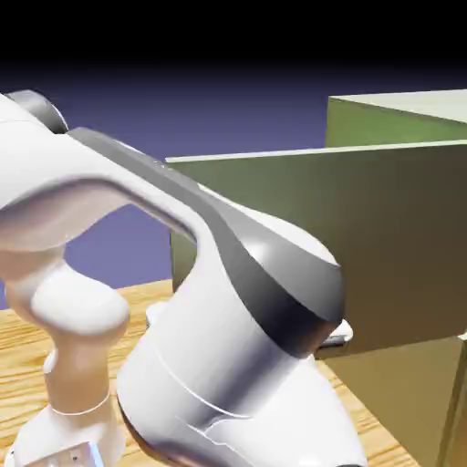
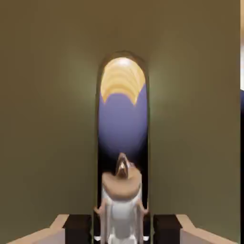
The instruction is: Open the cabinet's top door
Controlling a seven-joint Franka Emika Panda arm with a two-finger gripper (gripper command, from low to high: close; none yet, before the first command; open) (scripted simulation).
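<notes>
**A:** So where are we with the top door [image 1: 401, 242]? We've got it on the exterior view's right, standing out from the cabinet [image 1: 388, 123] rather than flat against it, and reaching toward the exterior view's left. We'd call that open, and pretty wide too.

**B:** Yeah, same read here. What about the handle, do we have hold of it?

**A:** Doesn't look like it. In the hand view the long silver handle [image 2: 123, 126] runs down the middle, with the dark finger pads [image 2: 78, 228] on either side near the bottom. We'd say the fingers are wide apart around it, not closed in on it.

**B:** And the rest of the setup?

**A:** The white arm [image 1: 233, 319] is in front of part of the door in the exterior view, so we can't see the hand from there. Further out there's the wooden worktop [image 1: 27, 342], then the blue-violet backdrop [image 1: 119, 237].

**B:** So what's left, in our opinion?

**A:** Not much, we reckon. The opening itself looks mostly or fully done. Maybe a bit more swing if we want it wider, then back off. Can't tell how far the hinge goes, so we'd take it easy.
</notes>
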